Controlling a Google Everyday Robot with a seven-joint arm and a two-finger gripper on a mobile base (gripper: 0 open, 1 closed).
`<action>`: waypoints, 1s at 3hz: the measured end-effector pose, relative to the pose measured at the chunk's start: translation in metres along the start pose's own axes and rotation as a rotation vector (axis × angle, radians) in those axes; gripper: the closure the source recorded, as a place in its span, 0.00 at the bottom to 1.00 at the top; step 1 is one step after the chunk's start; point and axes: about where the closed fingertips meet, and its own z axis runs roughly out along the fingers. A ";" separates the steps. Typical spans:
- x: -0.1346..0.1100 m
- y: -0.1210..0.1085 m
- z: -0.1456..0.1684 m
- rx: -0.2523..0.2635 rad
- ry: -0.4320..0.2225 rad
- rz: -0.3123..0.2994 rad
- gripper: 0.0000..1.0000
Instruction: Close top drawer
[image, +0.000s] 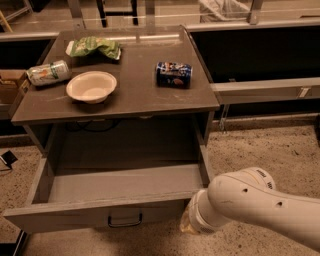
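Observation:
The top drawer (75, 212) is a wide grey drawer standing pulled far out from under the grey table top (135, 95). Its inside shows nothing in it. A small dark bail handle (125, 220) hangs at the middle of the front panel. My white arm (255, 207) reaches in from the lower right. My gripper (186, 227) sits at the arm's end, right by the right end of the drawer's front panel, mostly hidden behind the wrist.
On the table top lie a white bowl (91, 86), a tipped can (48, 72), a green chip bag (95, 47) and a blue can (173, 74) on its side. A low counter (265, 87) runs along the right. The floor is speckled.

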 end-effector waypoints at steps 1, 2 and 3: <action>-0.006 -0.011 0.010 0.051 -0.014 -0.001 1.00; -0.026 -0.045 0.008 0.166 -0.111 -0.063 1.00; -0.042 -0.076 0.008 0.223 -0.269 -0.057 1.00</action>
